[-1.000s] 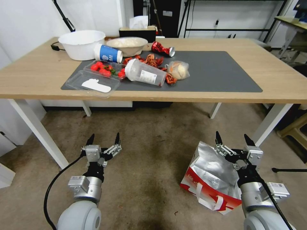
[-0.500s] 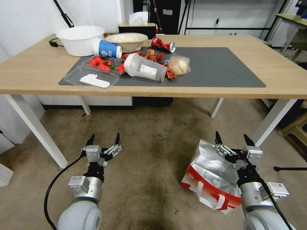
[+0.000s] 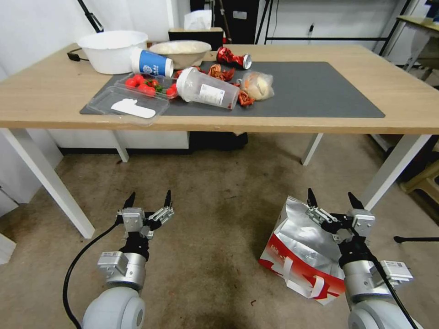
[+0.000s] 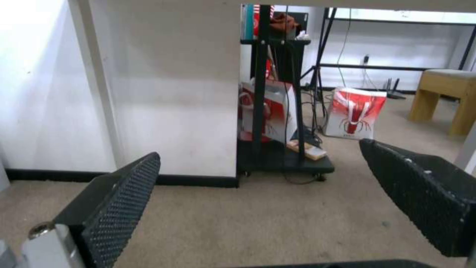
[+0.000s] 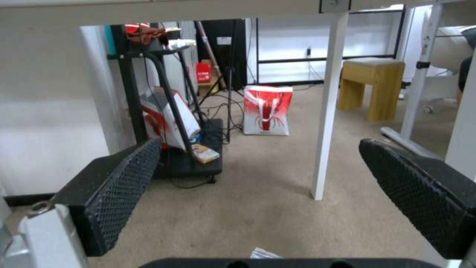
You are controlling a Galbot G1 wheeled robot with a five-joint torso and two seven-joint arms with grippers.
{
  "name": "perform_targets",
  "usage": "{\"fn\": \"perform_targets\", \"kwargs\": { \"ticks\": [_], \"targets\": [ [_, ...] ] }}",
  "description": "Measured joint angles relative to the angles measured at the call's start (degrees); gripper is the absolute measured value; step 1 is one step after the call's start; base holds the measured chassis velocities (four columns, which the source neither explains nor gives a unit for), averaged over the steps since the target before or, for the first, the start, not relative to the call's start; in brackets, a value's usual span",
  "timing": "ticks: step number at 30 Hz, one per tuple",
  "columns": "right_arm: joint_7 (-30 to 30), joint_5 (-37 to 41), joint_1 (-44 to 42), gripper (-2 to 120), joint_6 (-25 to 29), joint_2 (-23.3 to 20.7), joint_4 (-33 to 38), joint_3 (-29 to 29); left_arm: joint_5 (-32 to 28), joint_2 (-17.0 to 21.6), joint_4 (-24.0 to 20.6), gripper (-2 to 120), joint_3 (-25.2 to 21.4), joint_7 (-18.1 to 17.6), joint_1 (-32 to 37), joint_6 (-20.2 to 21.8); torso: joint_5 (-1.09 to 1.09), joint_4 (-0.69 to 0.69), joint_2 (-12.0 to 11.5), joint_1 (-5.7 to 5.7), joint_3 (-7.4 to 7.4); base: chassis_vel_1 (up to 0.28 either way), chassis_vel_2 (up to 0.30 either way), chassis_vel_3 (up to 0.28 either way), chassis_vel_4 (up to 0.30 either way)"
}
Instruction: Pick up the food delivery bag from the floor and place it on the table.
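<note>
Both hands are spread wide and hold nothing. Right hand hangs low over the top of the food bag, with its fingers apart. Left hand hangs over bare floor, well apart from the bag. The bag sits on the floor by a white leg of the counter, silver on top, red and white lower down. Up on the counter lie a clear cup, a blue cup, red berries and a white bowl.
</note>
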Motion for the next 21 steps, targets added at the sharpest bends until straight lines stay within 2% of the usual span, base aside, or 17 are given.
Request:
{"fn": "perform_targets", "kwargs": {
  "ticks": [21],
  "targets": [
    [0.0, -0.1, 0.4, 100, 0.1, 0.0, -0.7, -0.1, -0.1, -0.1, 0.8, 100, 0.1, 0.0, -0.3, -0.1, 0.00, 0.00, -5.0, -1.13, -3.81, 0.000, 0.000, 0.000, 0.000]
  ]
}}
